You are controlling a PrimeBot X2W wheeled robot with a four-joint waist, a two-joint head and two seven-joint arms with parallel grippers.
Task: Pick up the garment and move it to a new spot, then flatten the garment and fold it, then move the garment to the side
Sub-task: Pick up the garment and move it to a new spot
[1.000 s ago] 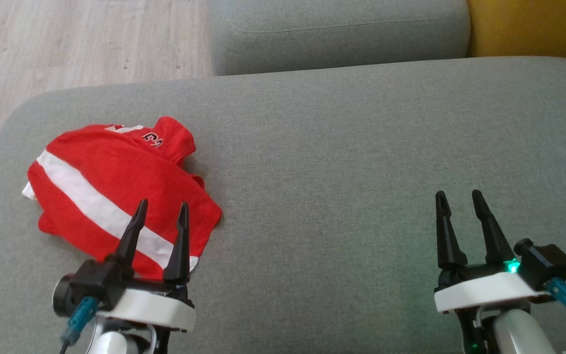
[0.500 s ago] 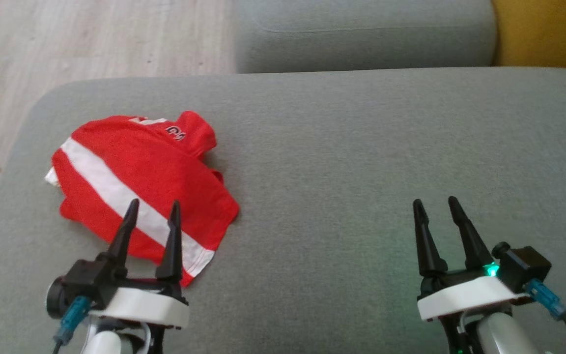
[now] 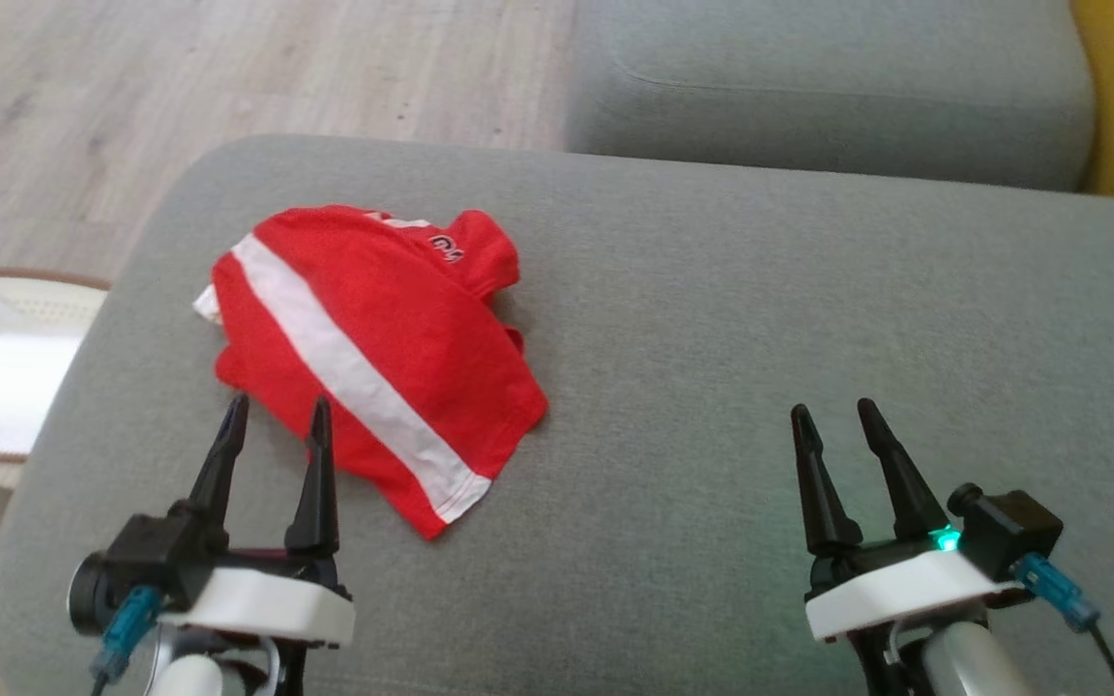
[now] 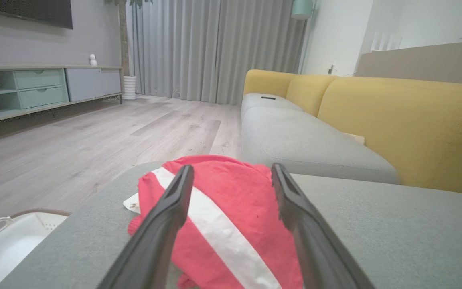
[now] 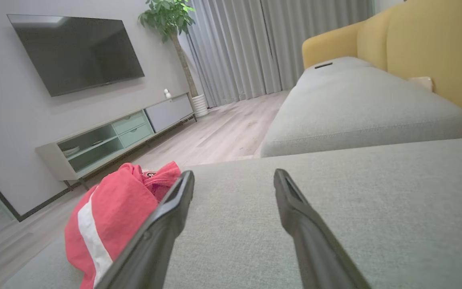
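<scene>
My left gripper [image 3: 278, 403] hangs open at the near edge of a crumpled red garment with a broad white stripe [image 3: 373, 348], both long dark fingers spread and holding nothing. Whether the fingertips touch the cloth I cannot tell. In my left wrist view the garment sits straight ahead, framed between the two fingers.

The garment lies on the left part of a wide grey upholstered sofa seat [image 3: 712, 319], close to that seat's rounded left corner. The stripe runs diagonally across it. Dark lettering shows on a bunched fold at its far edge, and a scrap of white cloth pokes out on its left.

My right gripper [image 3: 833, 410] is likewise open and empty above bare grey fabric, well apart from the garment. A green light glows at its base.

A white basket with a brown rim [image 3: 25, 278] stands on the pale wood-plank floor [image 3: 228, 68] just left of the seat. A second grey seat cushion [image 3: 828, 87] lies beyond, backed by a mustard-yellow sofa back [image 4: 407, 128]. Grey curtains [image 4: 215, 48] hang at the far end of the room.
</scene>
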